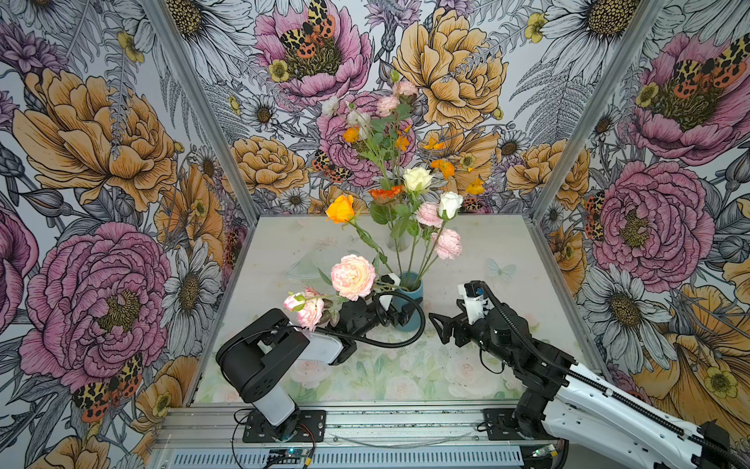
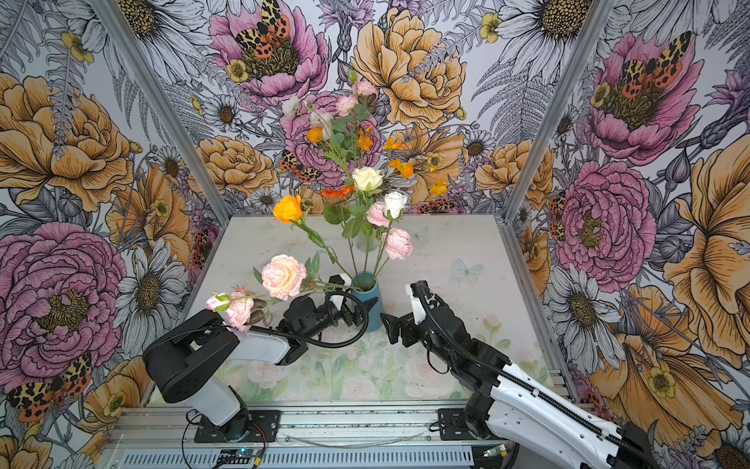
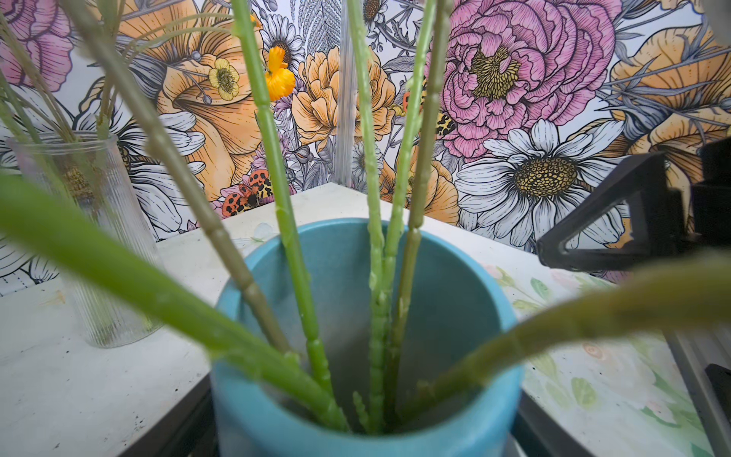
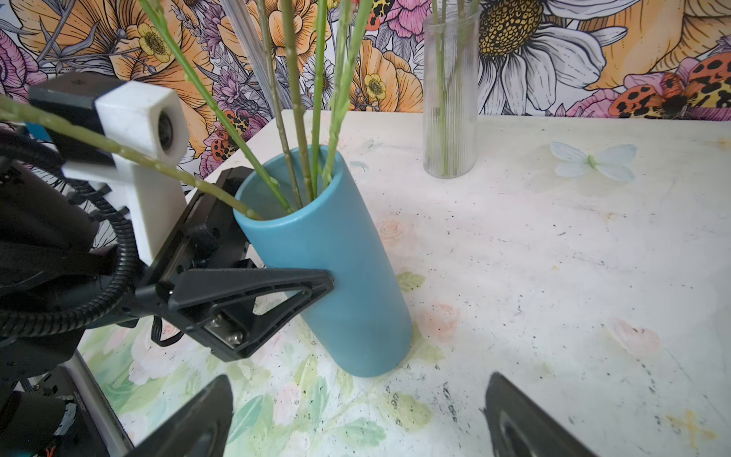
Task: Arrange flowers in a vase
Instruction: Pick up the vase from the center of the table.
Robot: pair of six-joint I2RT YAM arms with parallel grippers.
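Note:
A blue vase (image 1: 412, 294) stands mid-table and holds several flowers: an orange rose (image 1: 341, 208), a cream rose (image 1: 417, 178), a white rose (image 1: 450, 204) and pink carnations (image 1: 446, 243). A big peach rose (image 1: 353, 277) and small pink buds (image 1: 308, 308) lean out low over my left arm. My left gripper (image 4: 281, 227) straddles the vase (image 4: 336, 277), one finger (image 4: 316, 283) against its near side and the other behind its rim. In the left wrist view the stems (image 3: 375, 277) run down into the vase (image 3: 494, 395). My right gripper (image 4: 360, 380) hangs open just right of the vase, holding nothing.
A clear ribbed glass vase (image 1: 397, 241) with tall orange and pink flowers (image 1: 379, 122) stands behind the blue one, also in the right wrist view as the glass vase (image 4: 449, 99). Printed floral walls enclose the table (image 1: 507, 251) on three sides.

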